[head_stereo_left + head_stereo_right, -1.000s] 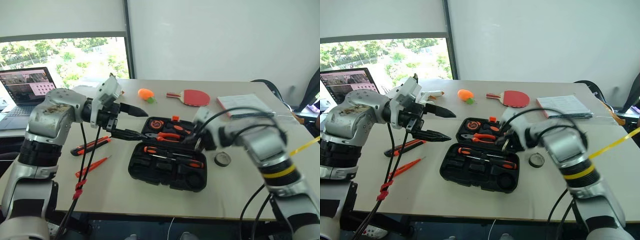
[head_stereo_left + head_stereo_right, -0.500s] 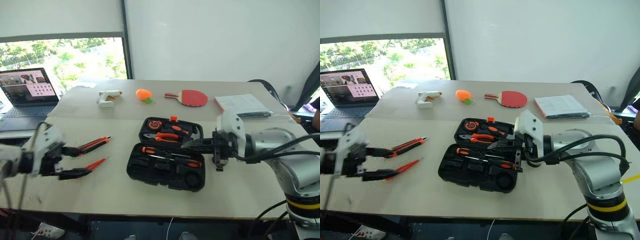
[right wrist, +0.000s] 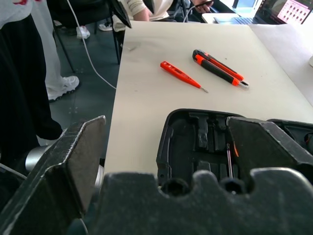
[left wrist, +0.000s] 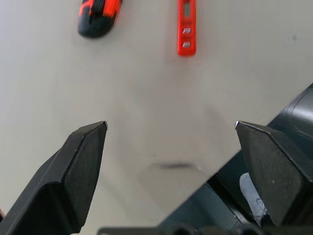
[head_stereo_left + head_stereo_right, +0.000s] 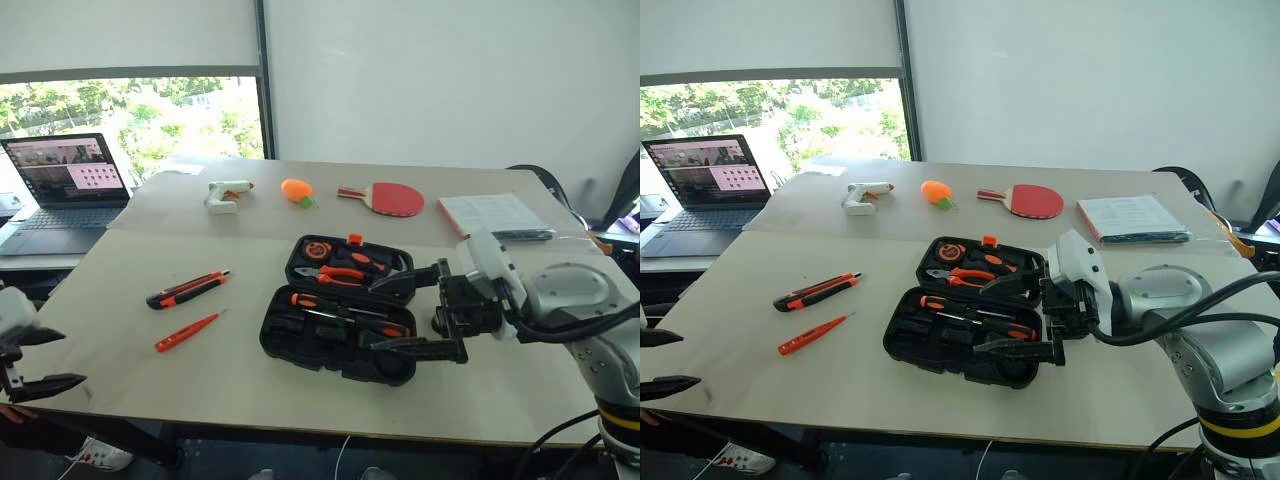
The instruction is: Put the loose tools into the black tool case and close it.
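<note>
Black moulded plastic, lid thrown back: the black tool case lies open near the middle of the table, with orange-handled pliers and screwdrivers already seated in its slots. The right gripper hangs over the case's right edge, fingers spread wide and holding nothing. The left gripper sits at the table's near left edge, also spread and empty.

Two loose tools lie left of the case: the orange-black utility knife and, nearer, the thin orange tester screwdriver. The filling step looks part done. Next, the left gripper probably must reach right to one of these, close on it and carry it to a free slot.

No brand or writing is legible anywhere.
</note>
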